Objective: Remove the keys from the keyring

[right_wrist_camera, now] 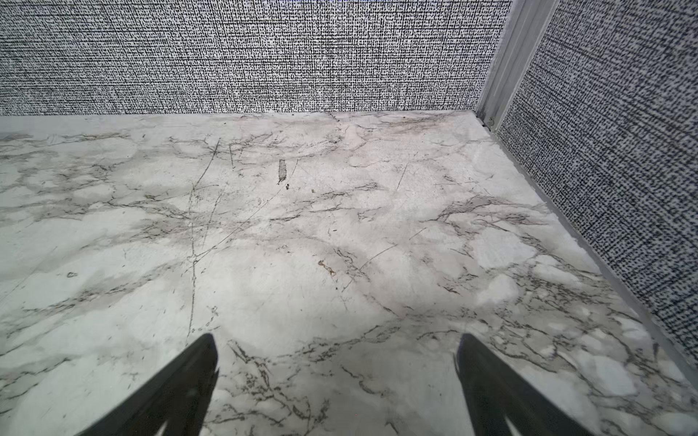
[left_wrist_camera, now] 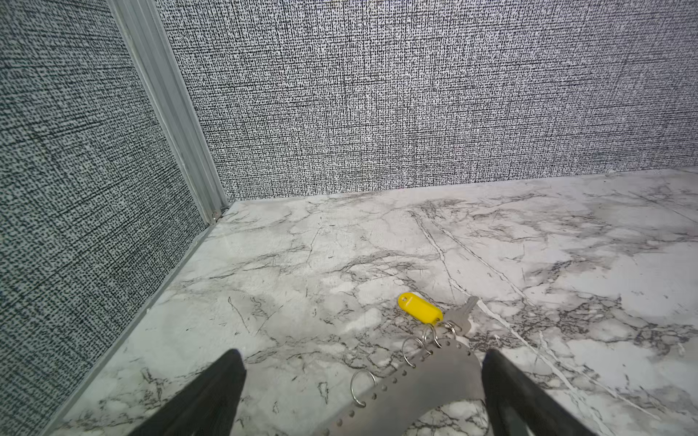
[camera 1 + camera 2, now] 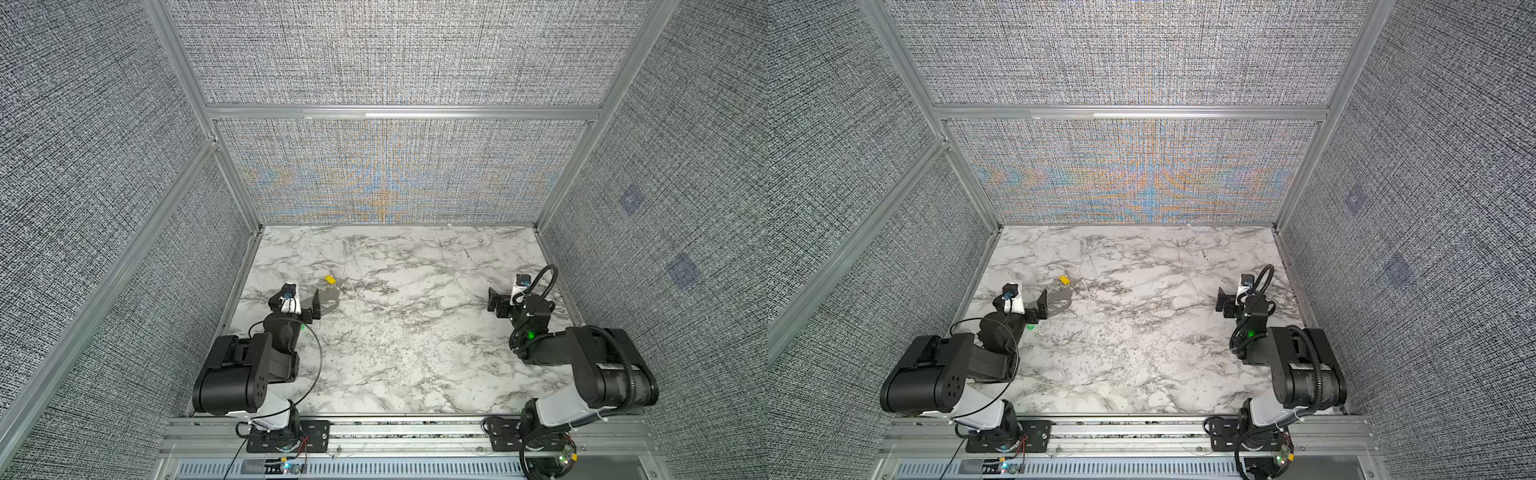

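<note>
Nearby, yellow-tagged key (image 2: 462, 319) on keyring (image 2: 434, 372), left tool (image 2: 363, 353) just beside, marble table (image 2: 302, 264).

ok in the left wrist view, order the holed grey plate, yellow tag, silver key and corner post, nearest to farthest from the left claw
1. Flat grey metal plate with holed edge: lying at the open left claw's fingertips.
2. Yellow oblong plastic tag and small silver key: just past the plate, too close to call.
3. Aluminium corner post: at the far wall corner.
</note>
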{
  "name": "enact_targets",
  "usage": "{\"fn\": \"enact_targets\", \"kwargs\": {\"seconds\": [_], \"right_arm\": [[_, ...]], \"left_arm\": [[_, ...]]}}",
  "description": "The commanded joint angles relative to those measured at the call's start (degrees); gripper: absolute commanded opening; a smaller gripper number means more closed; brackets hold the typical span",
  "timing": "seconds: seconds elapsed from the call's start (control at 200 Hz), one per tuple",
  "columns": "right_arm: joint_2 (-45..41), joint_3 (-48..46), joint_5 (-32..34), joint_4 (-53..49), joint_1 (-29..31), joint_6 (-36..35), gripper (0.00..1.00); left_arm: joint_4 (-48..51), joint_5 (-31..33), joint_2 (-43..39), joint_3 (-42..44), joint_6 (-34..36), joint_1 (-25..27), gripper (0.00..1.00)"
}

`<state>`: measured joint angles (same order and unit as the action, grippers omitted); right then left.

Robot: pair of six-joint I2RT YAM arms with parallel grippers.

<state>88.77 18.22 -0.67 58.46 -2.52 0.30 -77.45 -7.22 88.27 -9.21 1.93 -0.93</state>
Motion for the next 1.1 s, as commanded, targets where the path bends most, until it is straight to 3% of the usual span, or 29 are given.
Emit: {"fn": "enact_targets", "kwargs": {"seconds": [0.0, 0.72, 0.835, 0.971, 1.096], "right_arm": [[-0.27, -0.22, 0.42, 1.22, 0.06, 0.58, 0.99], [-0.29, 0.13, 0.66, 0.56, -0.33, 1.29, 0.99], [-0.93, -1.01, 3.09, 2.15, -0.10, 1.91, 0.99], [-7.84, -2.60, 3.74, -0.36, 0.06, 1.60, 0.99], [-18.37, -1.20, 3.72, -11.62, 0.59, 2.32, 0.99]], "left_arm": [[-0.69, 0.42, -0.03, -0.28, 0.26, -0.04, 0.99], [-0.73, 0.37, -0.11, -0.28, 0.18, 0.04, 0.99], [-0.61, 0.41, -0.11, -0.25, 0.18, -0.03, 0.99], [0.38, 1.66, -0.59, -0.55, -0.15, 0.01, 0.99], [3.73, 3.06, -2.96, -1.42, -0.24, 0.12, 0.99]]}}
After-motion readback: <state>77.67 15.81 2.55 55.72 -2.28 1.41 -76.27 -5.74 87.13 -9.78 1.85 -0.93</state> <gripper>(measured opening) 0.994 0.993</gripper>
